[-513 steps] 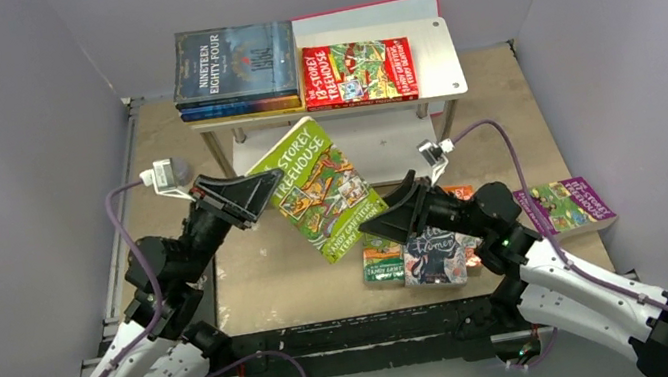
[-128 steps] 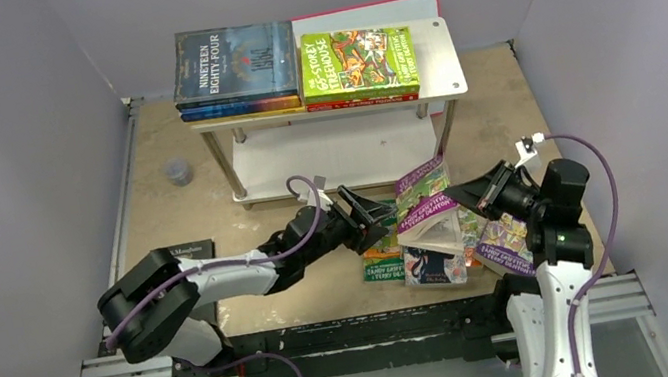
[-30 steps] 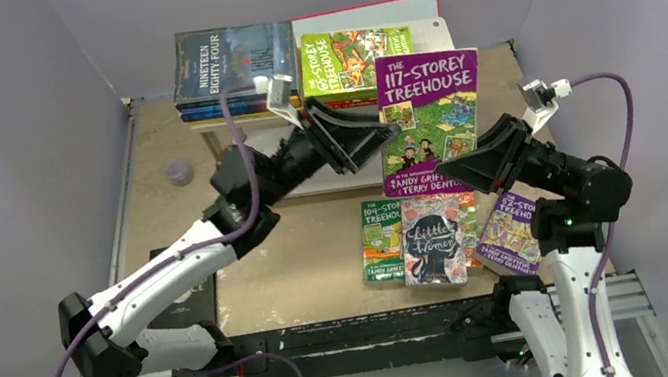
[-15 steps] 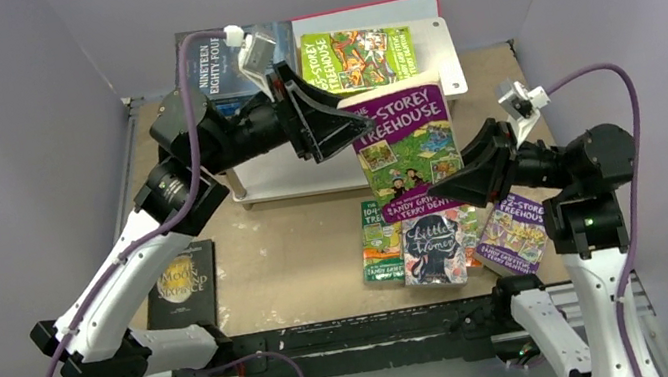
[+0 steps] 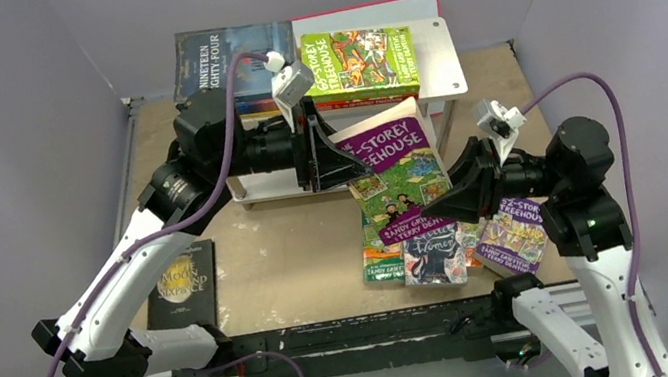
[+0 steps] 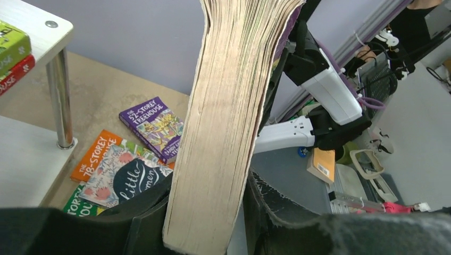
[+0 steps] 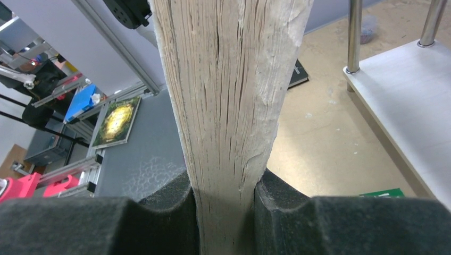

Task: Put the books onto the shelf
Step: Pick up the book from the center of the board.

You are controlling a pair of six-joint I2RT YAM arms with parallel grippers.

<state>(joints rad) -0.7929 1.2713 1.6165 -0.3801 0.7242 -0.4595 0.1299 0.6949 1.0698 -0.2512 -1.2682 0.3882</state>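
Note:
The purple "117-Storey Treehouse" book [image 5: 398, 173] hangs tilted in the air in front of the shelf [image 5: 438, 50]. My left gripper [image 5: 344, 162] is shut on its upper left edge, its page block [image 6: 223, 122] between the jaws. My right gripper [image 5: 441, 202] is shut on its lower right edge, squeezing the pages [image 7: 228, 95]. On the shelf's top board lie the "Nineteen Eighty-Four" stack [image 5: 209, 61] and a green "65-Storey Treehouse" [image 5: 359, 51] on a red book. "Little Women" [image 5: 432, 259], a green Treehouse [image 5: 380, 262], a purple "52-Storey" [image 5: 510, 237] and black "Moon and Sixpence" [image 5: 181, 284] lie on the table.
A pink-edged white board [image 5: 362, 10] stands behind the shelf. The shelf's lower board [image 7: 409, 95] and thin metal legs [image 6: 63, 101] are close to the held book. Grey walls enclose the table on three sides.
The purple book has come up off the table and left. The left gripper opened wider, then closed on its upper left edge. The right gripper rose with it.

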